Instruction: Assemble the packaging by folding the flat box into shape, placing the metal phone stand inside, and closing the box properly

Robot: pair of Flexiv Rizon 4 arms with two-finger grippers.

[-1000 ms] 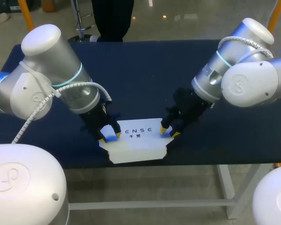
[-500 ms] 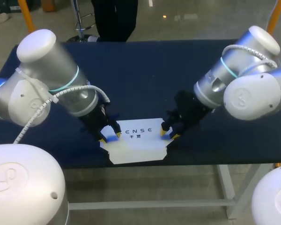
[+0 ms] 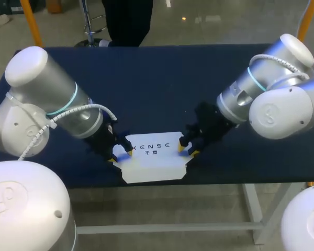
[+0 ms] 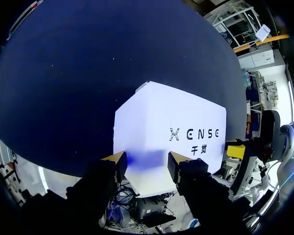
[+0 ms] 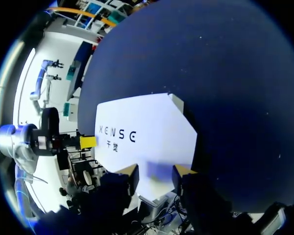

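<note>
On the table (image 3: 162, 78), flat white box (image 3: 153, 162), left hand (image 3: 121, 155) and right hand (image 3: 187, 151), fingers apart, at its ends

Head view overhead; close wrist views share box (image 3: 154, 164).

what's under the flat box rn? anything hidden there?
Only the dark blue table shows around the flat box, which seems to lie directly on it. The cardboard covers whatever is right beneath, so that can't be checked. No phone stand is in view.
</note>
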